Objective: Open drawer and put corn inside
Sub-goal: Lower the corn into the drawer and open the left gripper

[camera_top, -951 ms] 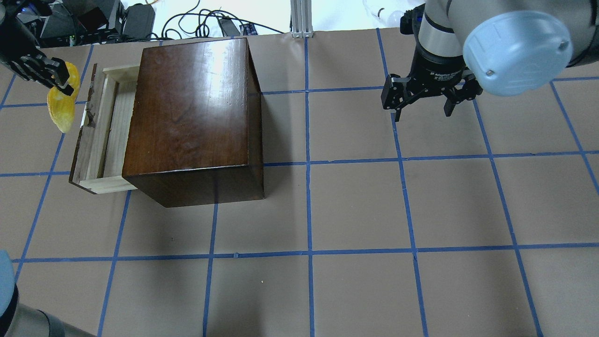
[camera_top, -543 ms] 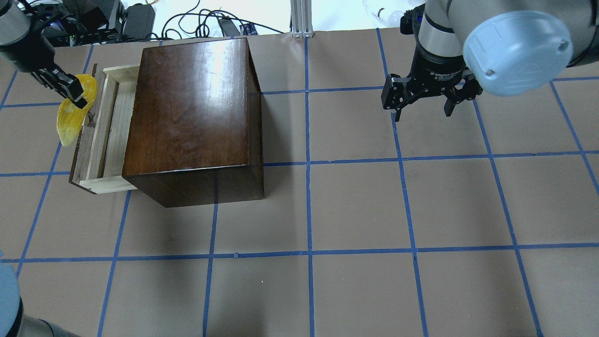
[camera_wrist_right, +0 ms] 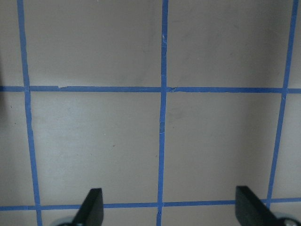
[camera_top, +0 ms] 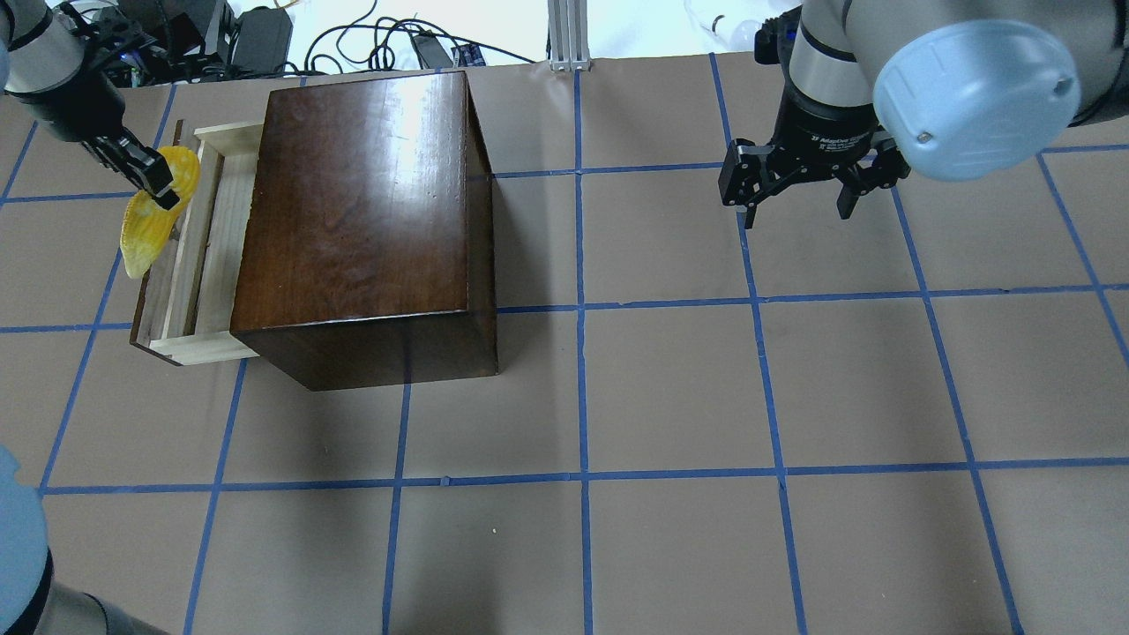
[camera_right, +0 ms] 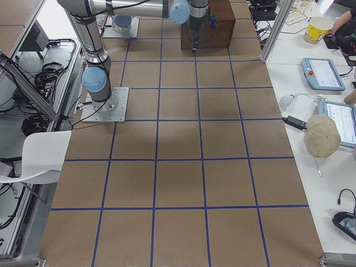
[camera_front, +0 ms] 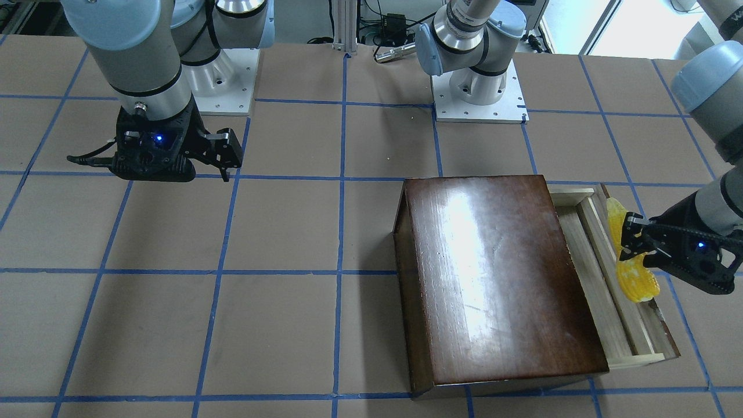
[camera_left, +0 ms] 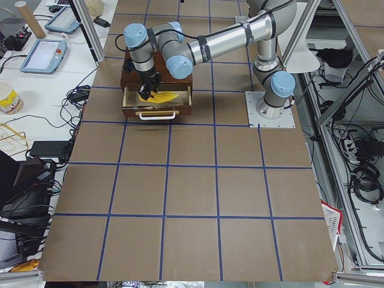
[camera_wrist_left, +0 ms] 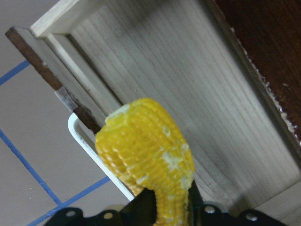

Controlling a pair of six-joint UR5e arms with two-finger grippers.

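The drawer of pale wood stands pulled out from the glossy dark brown box at the table's left; it also shows in the front view and the left wrist view. My left gripper is shut on the yellow corn and holds it over the drawer's dark front panel. The corn shows in the front view and in the lower middle of the left wrist view. My right gripper is open and empty above the table at the far right.
A white handle sits on the drawer's front. Blue tape lines grid the brown table. Cables and gear lie beyond the far edge. A metal post stands at the back middle.
My left gripper has moved right with the corn, from beside the drawer to over its front panel. The right arm has not moved.
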